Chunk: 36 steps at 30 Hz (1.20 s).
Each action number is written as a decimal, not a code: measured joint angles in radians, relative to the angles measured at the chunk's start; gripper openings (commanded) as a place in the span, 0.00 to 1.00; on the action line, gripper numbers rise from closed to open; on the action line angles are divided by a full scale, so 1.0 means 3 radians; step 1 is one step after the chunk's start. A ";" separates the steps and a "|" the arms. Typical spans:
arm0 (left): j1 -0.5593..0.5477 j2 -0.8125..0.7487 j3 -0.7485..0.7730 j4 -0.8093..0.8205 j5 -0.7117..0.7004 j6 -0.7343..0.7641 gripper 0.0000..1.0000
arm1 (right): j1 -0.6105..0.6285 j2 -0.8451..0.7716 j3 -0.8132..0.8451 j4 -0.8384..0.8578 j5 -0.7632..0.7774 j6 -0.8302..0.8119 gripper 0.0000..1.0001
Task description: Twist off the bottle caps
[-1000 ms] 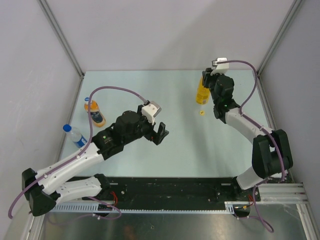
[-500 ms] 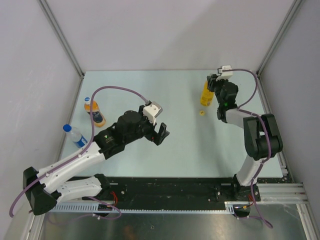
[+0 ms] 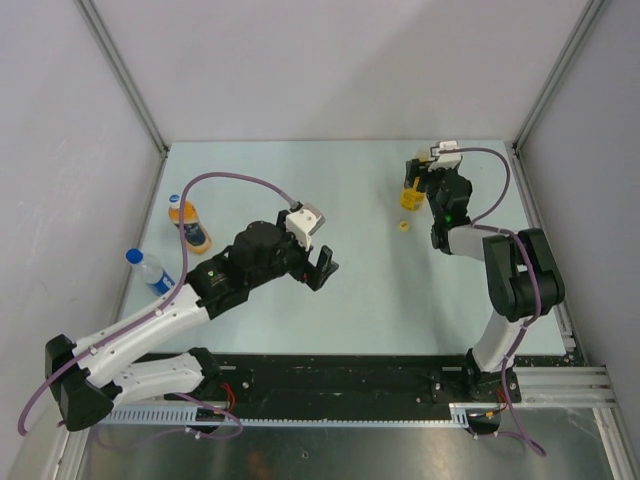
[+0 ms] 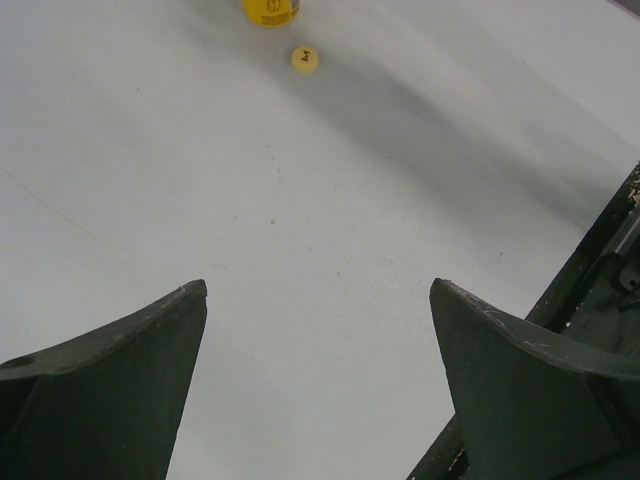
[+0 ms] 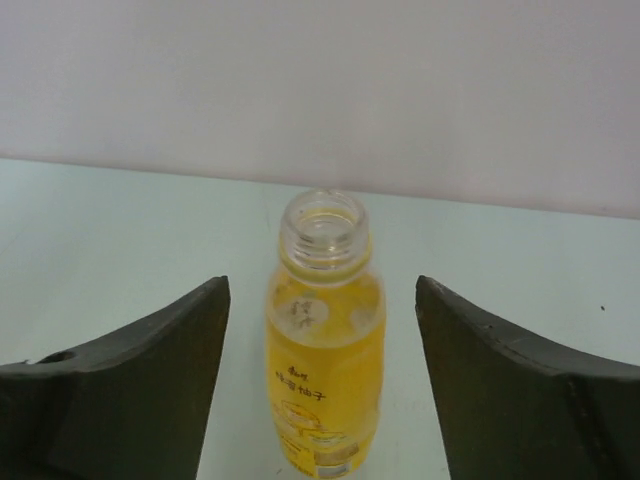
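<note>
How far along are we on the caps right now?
Done: the yellow bottle has an open neck, its yellow cap lying on the table. In hand: nothing; the right tool is open either side of that bottle, the left tool open over bare table. Left: the orange bottle and water bottle, both capped.

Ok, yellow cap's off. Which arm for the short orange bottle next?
Left. The short orange bottle stands on its side of the table, nearer the left gripper; the right gripper is far across, at the yellow bottle.
</note>
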 measured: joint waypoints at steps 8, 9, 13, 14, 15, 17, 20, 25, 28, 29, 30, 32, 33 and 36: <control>0.0000 0.0000 0.0000 0.0000 0.0000 -0.0003 0.96 | 0.0039 -0.0306 -0.0064 -0.0142 -0.0075 0.0010 0.99; 0.0000 0.0000 0.0000 0.0000 0.0000 -0.0003 0.96 | 0.0042 -0.0381 -0.0064 -0.0154 -0.0083 0.0032 0.99; 0.0000 -0.0005 0.0000 -0.0001 -0.0014 -0.0015 0.96 | 0.0041 -0.0730 -0.0064 -0.0238 -0.0090 0.0186 0.99; 0.0000 -0.0011 0.0001 0.0000 -0.0024 -0.0028 0.98 | 0.0034 -0.0825 -0.0064 -0.0264 -0.0086 0.0256 0.99; 0.0000 -0.0017 0.0005 -0.0003 -0.0047 -0.0038 0.99 | 0.0027 -0.0918 -0.0064 -0.0294 -0.0083 0.0338 0.99; 0.0000 -0.0019 0.0023 -0.0005 -0.0122 -0.0072 0.99 | -0.0005 -0.1097 -0.0064 -0.0371 -0.0078 0.0510 0.99; 0.0004 -0.0020 0.0079 -0.0020 -0.0300 -0.0126 1.00 | -0.0093 -0.1375 -0.0064 -0.0530 -0.0090 0.0824 0.99; 0.0036 -0.0020 0.0220 -0.0121 -0.0609 -0.0205 0.99 | -0.0146 -0.1712 -0.0064 -0.0851 -0.0247 0.1237 0.99; 0.0126 -0.0017 0.0309 -0.0188 -0.0726 -0.0270 0.99 | -0.0118 -0.1818 -0.0064 -0.1083 -0.0413 0.1391 0.99; 0.0174 -0.0013 0.0333 -0.0205 -0.0748 -0.0295 0.99 | -0.0099 -0.1835 -0.0064 -0.1155 -0.0454 0.1422 0.99; 0.0229 -0.0010 0.0351 -0.0220 -0.0765 -0.0326 0.99 | -0.0072 -0.1844 -0.0064 -0.1228 -0.0500 0.1460 0.99; 0.0333 -0.0004 0.0370 -0.0259 -0.0781 -0.0360 0.99 | -0.0005 -0.1848 -0.0064 -0.1376 -0.0581 0.1518 0.99; 0.0384 0.0003 0.0375 -0.0281 -0.0790 -0.0380 0.99 | 0.0034 -0.1848 -0.0064 -0.1452 -0.0619 0.1560 0.99; 0.0528 0.0017 0.0384 -0.0343 -0.0797 -0.0413 0.99 | 0.0139 -0.1846 -0.0064 -0.1635 -0.0773 0.1691 0.99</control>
